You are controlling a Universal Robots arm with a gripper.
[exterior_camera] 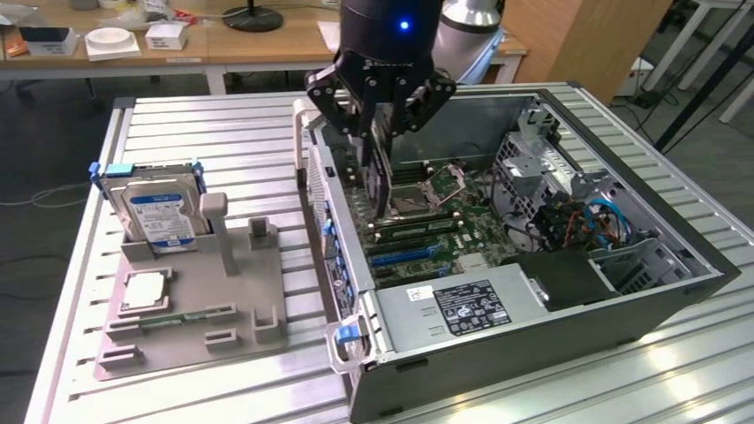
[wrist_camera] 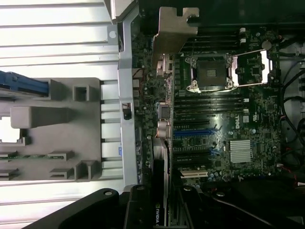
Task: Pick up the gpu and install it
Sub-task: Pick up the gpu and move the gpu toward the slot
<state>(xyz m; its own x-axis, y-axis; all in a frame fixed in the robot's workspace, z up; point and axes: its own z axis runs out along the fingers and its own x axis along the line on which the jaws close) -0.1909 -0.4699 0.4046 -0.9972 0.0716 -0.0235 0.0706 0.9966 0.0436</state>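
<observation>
- Black gpu point(exterior_camera: 380, 181) hangs edge-down, pinched in the claw point(exterior_camera: 380, 119), likely so its connector edge meets the motherboard point(exterior_camera: 454, 185) slots.
- Computer case point(exterior_camera: 531, 371) lies open on the counter point(exterior_camera: 200, 124), giving access from above.

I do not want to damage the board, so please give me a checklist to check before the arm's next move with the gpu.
1. The gripper clamped on the gpu: ok.
2. The gpu over the open computer case: ok.
3. Blue slots on the motherboard free: ok.
4. Card edge lined up with a slot: cannot tell.
5. The hard drive in its holder, apart from the case: ok.
</observation>
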